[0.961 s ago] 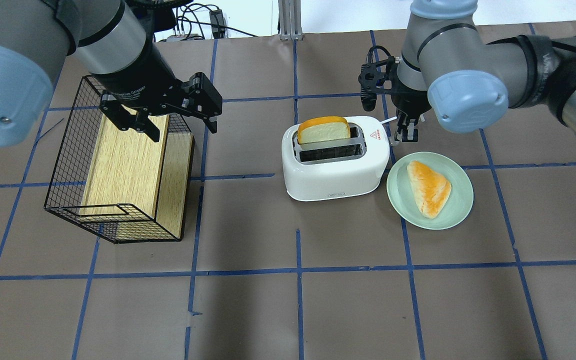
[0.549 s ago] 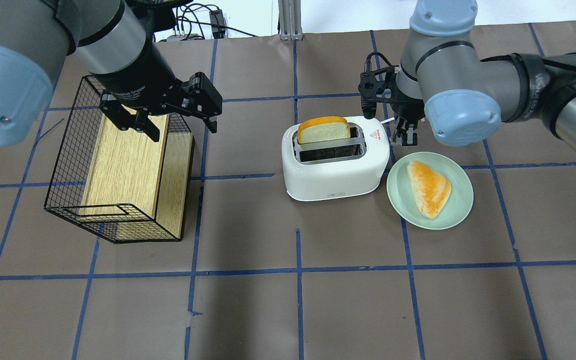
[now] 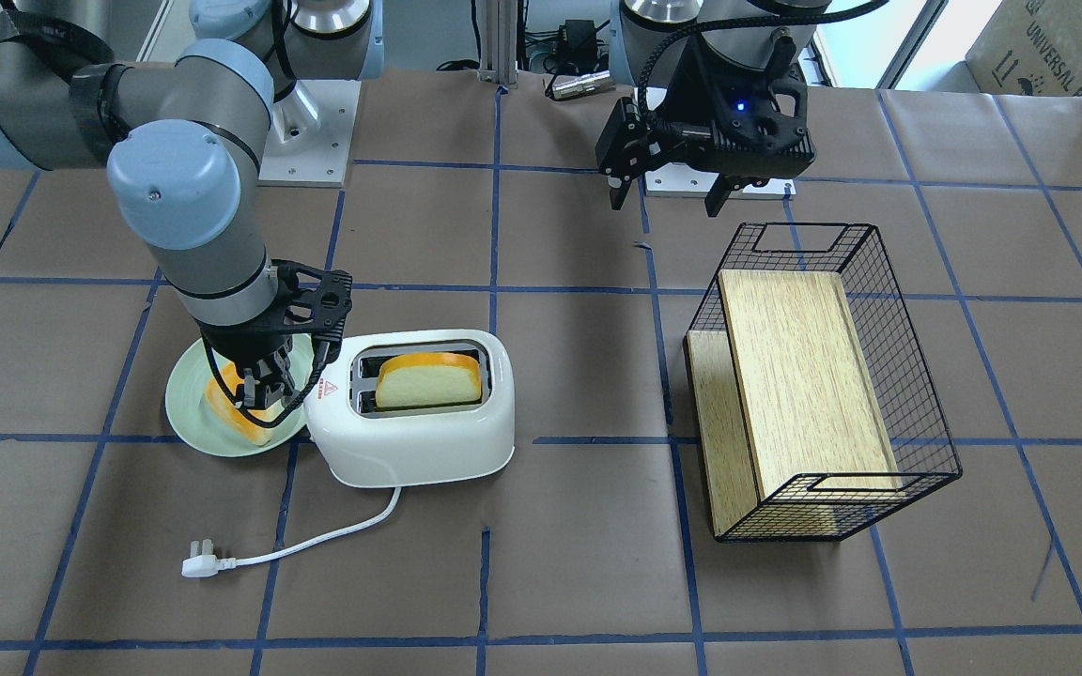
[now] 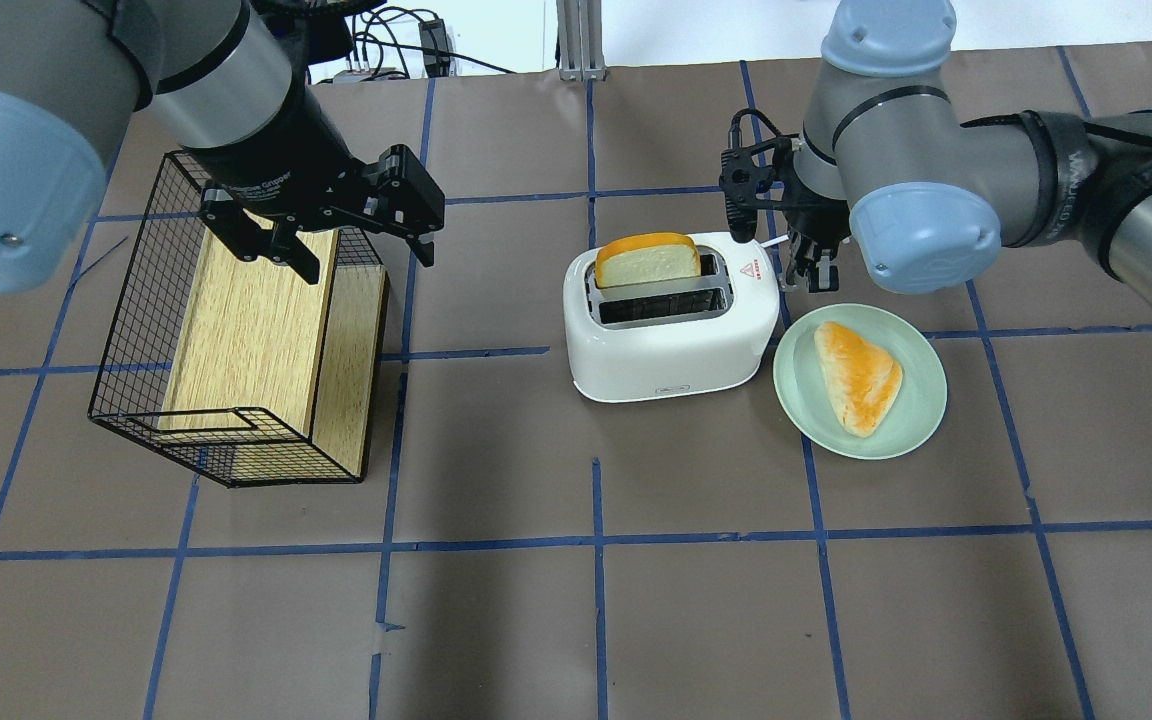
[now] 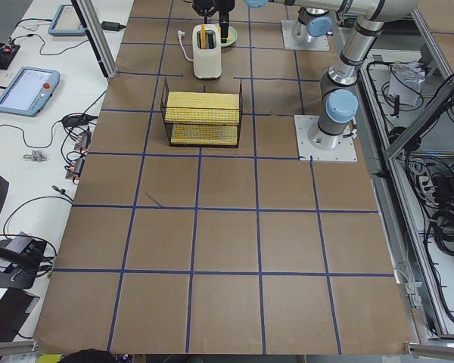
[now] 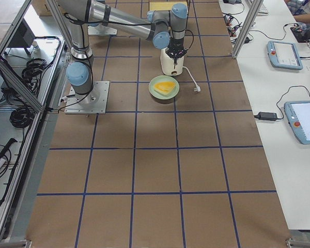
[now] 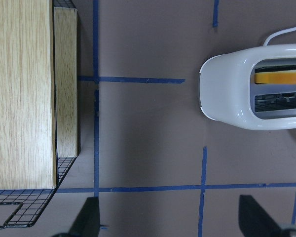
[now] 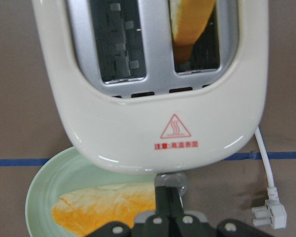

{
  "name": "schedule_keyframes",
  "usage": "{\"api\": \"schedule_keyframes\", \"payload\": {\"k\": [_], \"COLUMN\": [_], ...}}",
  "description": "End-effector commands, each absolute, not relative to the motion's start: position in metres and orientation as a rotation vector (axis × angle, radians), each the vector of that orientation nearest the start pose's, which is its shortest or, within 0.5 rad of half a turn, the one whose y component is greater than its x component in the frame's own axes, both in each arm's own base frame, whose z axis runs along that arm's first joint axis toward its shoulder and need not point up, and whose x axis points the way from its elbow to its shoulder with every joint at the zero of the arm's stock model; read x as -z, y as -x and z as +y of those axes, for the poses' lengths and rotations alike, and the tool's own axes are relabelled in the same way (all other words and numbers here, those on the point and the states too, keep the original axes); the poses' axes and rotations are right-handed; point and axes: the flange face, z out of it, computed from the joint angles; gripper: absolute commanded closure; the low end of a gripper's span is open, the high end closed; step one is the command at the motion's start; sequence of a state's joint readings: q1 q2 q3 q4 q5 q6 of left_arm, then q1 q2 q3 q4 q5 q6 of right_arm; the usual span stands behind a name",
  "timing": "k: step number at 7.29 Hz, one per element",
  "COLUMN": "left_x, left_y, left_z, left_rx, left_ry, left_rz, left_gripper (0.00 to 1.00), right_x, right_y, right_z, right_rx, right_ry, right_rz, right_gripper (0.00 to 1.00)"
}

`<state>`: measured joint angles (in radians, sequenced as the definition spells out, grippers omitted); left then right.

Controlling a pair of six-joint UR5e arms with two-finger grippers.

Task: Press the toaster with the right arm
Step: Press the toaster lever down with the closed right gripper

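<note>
White plastic fills my right wrist feed: the toaster (image 8: 148,89) seen from above, two slots, with a red triangle hot-surface mark and a line of small red Chinese characters printed under it. I can't read the characters beyond their colour. A slice of bread (image 4: 648,262) stands in the slot farther from the robot; the nearer slot shows only grey metal.

On my overhead feed the toaster sits near the middle of the tabletop (image 4: 596,620), with a small dark logo low on its side that is too small to read. Just beside its right end is a pale green plate (image 4: 921,410) carrying a wedge of orange-crusted bread (image 4: 858,375).

My right hand (image 4: 814,272) points down at the toaster's right end, over the gap between toaster and plate. In the wrist feed its fingers (image 8: 168,207) look pressed together, tips just off a grey round part under the toaster's edge; I can't tell whether they touch it. The right arm (image 4: 921,160) carries a dark strap with pale lettering that I can't make out.

My left hand (image 4: 321,225) hangs spread high on my side of a black wire basket (image 4: 126,330) holding a wooden board (image 4: 246,330). White lettering on its wrist reads partly "Gripper".

From the front camera, the toaster's white cord (image 3: 316,542) trails to a plug (image 3: 195,565) lying loose on the tabletop. A cardboard box (image 3: 1048,42) at the corner reads "UNIVERSAL".
</note>
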<state>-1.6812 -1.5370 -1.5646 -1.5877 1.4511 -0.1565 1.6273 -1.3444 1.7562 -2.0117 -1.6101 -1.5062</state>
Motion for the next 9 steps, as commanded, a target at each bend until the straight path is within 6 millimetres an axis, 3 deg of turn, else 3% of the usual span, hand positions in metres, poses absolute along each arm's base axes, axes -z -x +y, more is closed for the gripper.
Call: {"api": "schedule_keyframes", "payload": {"k": [1,9], "left_x": [-0.506,-0.506], "left_y": [0.197,0.197], "left_z": [-0.461,-0.461], "left_rx": [0.011,0.011], "left_ry": [0.073,0.073], "left_rz": [3.262,3.262], "left_gripper": [0.00,0.00], "right_x": [-0.318,-0.293], "right_y": [-0.161,-0.164], "right_z": [-0.550,-0.559], "right_rx": [-0.016,-0.010], "right_ry": [2.245,2.232], "right_rz": [2.260,2.246], "right_gripper": [0.96,0.95]}}
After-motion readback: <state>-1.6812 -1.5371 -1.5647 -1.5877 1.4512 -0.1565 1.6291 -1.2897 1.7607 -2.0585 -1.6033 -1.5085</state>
